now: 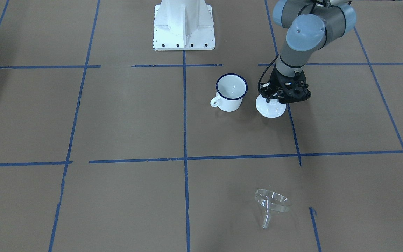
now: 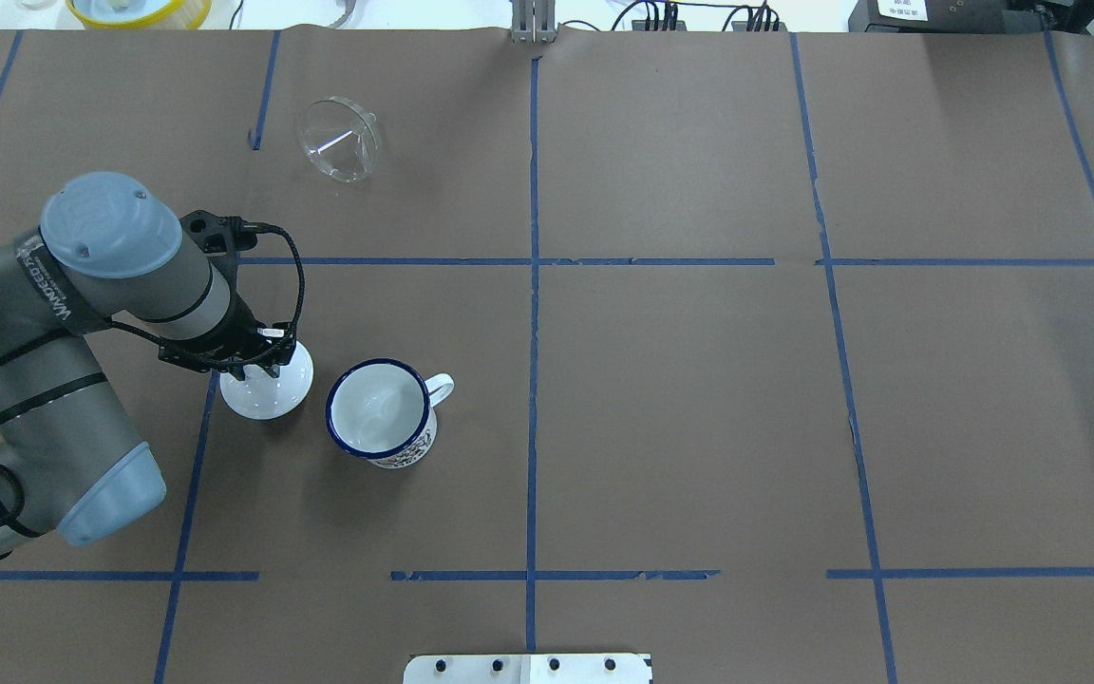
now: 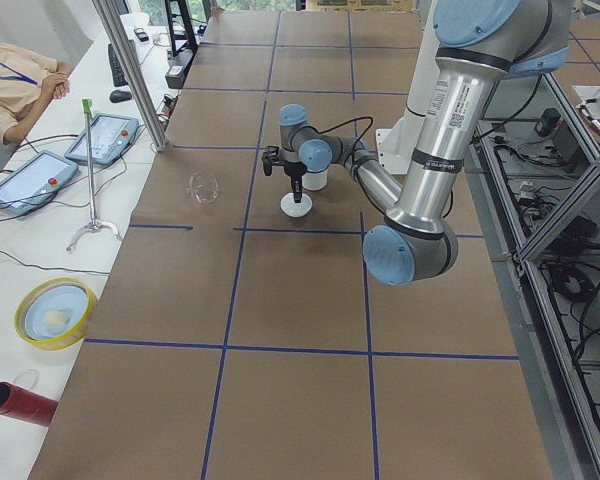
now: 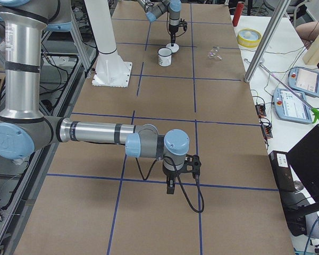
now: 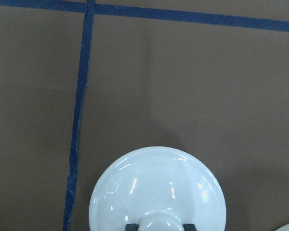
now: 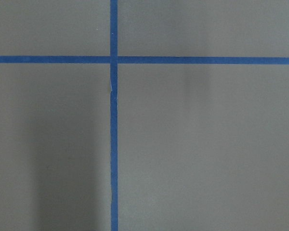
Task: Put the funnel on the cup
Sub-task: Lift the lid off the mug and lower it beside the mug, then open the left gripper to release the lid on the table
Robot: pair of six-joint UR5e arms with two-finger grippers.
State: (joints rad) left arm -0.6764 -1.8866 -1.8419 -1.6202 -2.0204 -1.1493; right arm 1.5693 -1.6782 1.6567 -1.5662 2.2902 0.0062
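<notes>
— White items, count?
— You have one lid (image 2: 262, 394) and one cup (image 2: 381, 410), plus one clear funnel (image 2: 338, 140) and two grippers.
— Left gripper (image 2: 253, 369)?
— Its fingers (image 5: 130, 226) sit tight on both sides of the lid's knob, and the lid is held up above the brown paper table (image 2: 699, 427). The cup stands upright just beside that gripper, apart from the lid. The funnel lies tipped over well beyond it, toward the table's far edge, with open paper between.
— Right gripper (image 4: 170, 188)?
— Well apart, over plain paper. You cannot tell its opening.

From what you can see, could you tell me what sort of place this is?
Likely a robotics lab: a robot arm, a table gridded with blue tape, and control tablets alongside.
</notes>
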